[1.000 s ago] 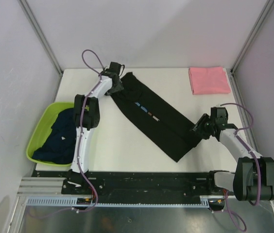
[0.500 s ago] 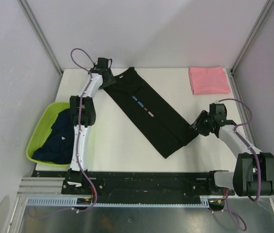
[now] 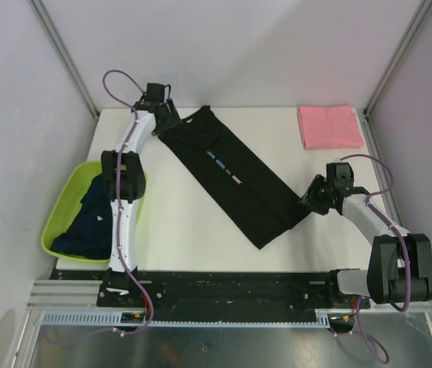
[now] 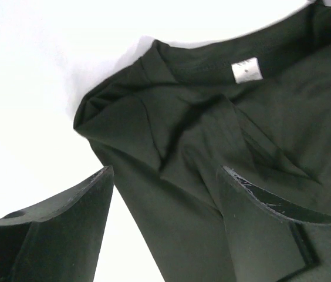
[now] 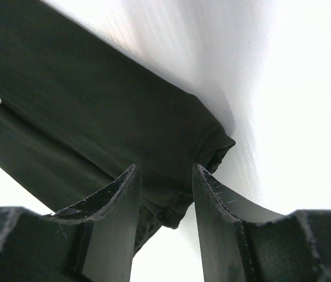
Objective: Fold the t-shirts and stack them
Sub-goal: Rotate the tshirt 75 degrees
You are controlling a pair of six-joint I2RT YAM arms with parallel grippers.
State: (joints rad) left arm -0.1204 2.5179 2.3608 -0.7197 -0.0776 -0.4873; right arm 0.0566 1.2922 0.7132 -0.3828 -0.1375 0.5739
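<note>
From above, the lime-green basin [image 3: 57, 230] at the left edge holds crumpled navy t-shirts [image 3: 86, 222]. A folded pink t-shirt [image 3: 329, 126] lies at the far right, and the black t-shirt [image 3: 231, 180] runs diagonally across the white surface [image 3: 201, 230]. The left arm stretches far, its left claw [image 3: 166, 126] at the collar end. The bent right arm has its right claw [image 3: 310, 201] at the hem end. At the left wrist, the jaws are spread, released over the collar. At the right wrist, the jaws are part open and empty above the black cloth.

The top external view looks steeply down from the near side over the whole counter [image 3: 185, 222]. Both wrist views sit close above opposite ends of the black t-shirt [image 3: 239, 188]: left at its neck end, right seemingly its bottom end.
</note>
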